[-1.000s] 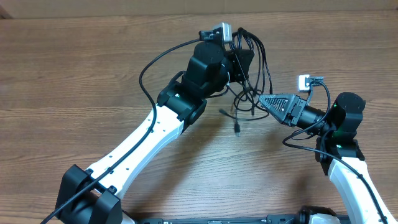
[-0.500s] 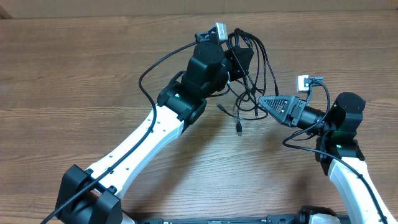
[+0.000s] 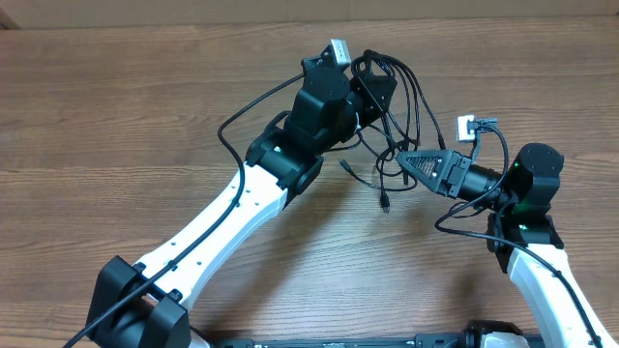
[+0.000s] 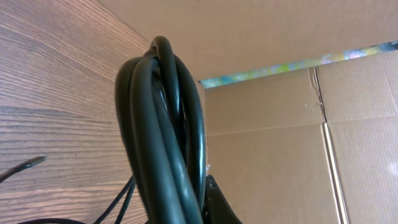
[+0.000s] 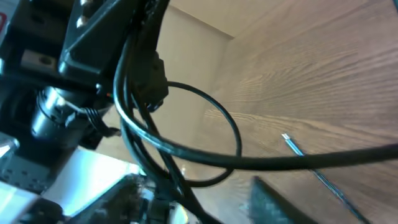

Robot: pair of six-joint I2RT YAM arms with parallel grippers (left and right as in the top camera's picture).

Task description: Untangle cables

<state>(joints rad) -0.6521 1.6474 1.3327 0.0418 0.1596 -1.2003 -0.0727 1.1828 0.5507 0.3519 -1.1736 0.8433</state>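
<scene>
The cables are a bunch of thin black loops held up off the wooden table by my left gripper, which is shut on them. In the left wrist view the bundle fills the middle, pressed against one dark finger. Two plug ends dangle below the bunch. My right gripper points left into the lower strands. In the right wrist view its jaws stand apart with cable strands running between them, and a silvery plug end hangs beyond.
A cardboard wall stands along the table's far edge. The left arm's own thicker black wire arcs out to its left. The right arm's wire loops over its wrist.
My right gripper has edged left into the hanging strands and its jaws have narrowed. The left gripper has turned a little in place, and the dangling plug swung right.
</scene>
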